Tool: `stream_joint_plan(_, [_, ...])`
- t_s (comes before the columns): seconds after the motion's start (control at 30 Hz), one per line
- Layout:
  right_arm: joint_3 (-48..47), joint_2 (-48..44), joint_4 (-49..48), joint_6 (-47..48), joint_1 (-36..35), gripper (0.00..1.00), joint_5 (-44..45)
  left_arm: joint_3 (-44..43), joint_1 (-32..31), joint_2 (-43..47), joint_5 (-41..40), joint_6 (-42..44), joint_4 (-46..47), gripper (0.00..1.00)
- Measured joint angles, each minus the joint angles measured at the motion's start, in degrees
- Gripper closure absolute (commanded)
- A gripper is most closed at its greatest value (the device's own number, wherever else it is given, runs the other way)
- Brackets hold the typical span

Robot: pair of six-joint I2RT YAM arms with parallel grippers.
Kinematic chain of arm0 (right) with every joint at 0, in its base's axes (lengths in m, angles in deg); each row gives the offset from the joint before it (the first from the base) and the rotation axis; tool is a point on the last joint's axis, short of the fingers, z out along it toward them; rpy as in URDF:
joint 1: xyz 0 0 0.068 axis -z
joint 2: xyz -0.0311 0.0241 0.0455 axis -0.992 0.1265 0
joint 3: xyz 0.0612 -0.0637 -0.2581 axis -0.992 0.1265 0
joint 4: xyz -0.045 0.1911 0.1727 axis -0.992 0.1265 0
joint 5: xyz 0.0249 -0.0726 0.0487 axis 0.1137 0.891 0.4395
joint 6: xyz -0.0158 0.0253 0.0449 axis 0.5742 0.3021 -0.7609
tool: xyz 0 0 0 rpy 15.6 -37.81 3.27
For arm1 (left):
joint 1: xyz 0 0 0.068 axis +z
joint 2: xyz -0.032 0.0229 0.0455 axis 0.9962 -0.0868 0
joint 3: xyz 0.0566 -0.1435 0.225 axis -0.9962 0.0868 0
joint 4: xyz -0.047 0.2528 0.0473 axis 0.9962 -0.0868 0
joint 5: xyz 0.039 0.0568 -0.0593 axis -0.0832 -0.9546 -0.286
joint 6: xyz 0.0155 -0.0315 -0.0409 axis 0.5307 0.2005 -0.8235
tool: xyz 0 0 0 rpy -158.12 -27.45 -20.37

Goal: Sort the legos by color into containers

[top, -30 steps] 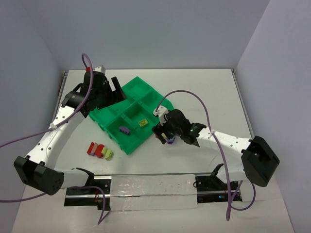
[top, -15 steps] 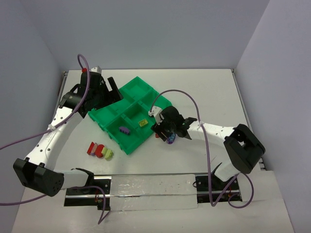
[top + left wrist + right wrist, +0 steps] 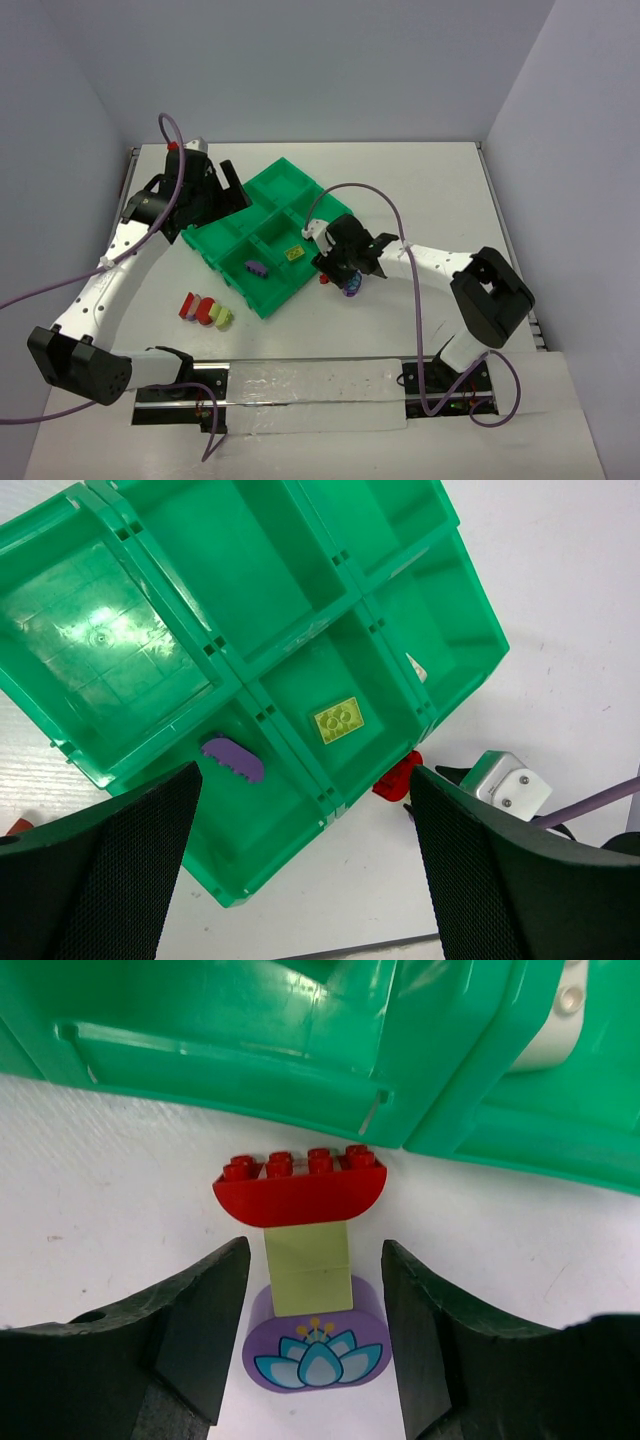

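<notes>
A small stack of legos (image 3: pixel 345 283) is seen lying on the white table (image 3: pixel 420 190), just off the lower right edge of the green tray (image 3: pixel 283 186), right of centre in the top view. In the right wrist view it is shown as a red curved brick (image 3: pixel 300 1185) nearest the tray, a yellow-green brick (image 3: pixel 308 1272) in the middle, and a purple piece (image 3: pixel 315 1355) printed with a flower at the bottom of the frame.

The right gripper (image 3: pixel 315 1250) is placed around this stack. Its black fingers (image 3: pixel 200 1340) are set close against both sides of the purple piece, but whether it is actually clamped cannot be told.

Inside the tray, a purple brick (image 3: pixel 255 267) is held in the bin at the lower corner. A yellow brick (image 3: pixel 294 253) lies in the bin just to the right of it. A white brick (image 3: pixel 415 667) is partly seen in the next bin toward the right in the left wrist view.

A short row of bricks (image 3: pixel 205 311) in red, yellow and yellow-green is found on the table at the lower left of the top view, apart from the tray.

The left gripper (image 3: pixel 305 770) is held above the tray's upper left end, with its fingers spread wide and nothing between them.
</notes>
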Motion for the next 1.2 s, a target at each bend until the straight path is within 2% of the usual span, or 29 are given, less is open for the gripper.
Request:
stream_joint_plan(0.17, [-1.5, 1.3, 3.4, 0.9, 0.0, 0.37, 0.4, 0.0, 0.2, 0.2, 0.0, 0.0, 0.0, 0.08])
stream_joint_plan(0.37, [-1.9, 1.6, 5.8, 1.3, 0.0, 0.42, 0.9, 0.0, 0.3, 0.7, 0.0, 0.0, 0.0, 0.08])
stream_joint_plan(0.73, [-3.6, 4.3, 7.8, 1.4, 0.0, 0.45, 1.2, 0.1, 0.3, 0.8, 0.0, 0.1, 0.0, 0.09])
stream_joint_plan(0.83, [-3.6, 4.9, 7.7, 1.4, 0.0, 0.59, 1.2, 0.1, 0.3, 0.8, 0.0, 0.1, 0.0, 0.09])
stream_joint_plan(1.07, [-3.5, 4.2, 7.7, 1.2, 0.0, 0.7, 2.2, 0.1, 0.7, 0.8, 0.3, 0.3, 0.0, 0.08])
stream_joint_plan(1.2, [-3.4, -1.3, 7.8, 1.0, 0.0, 0.84, 2.7, 0.2, 1.1, 0.3, 4.0, 0.7, 0.3, 0.08])
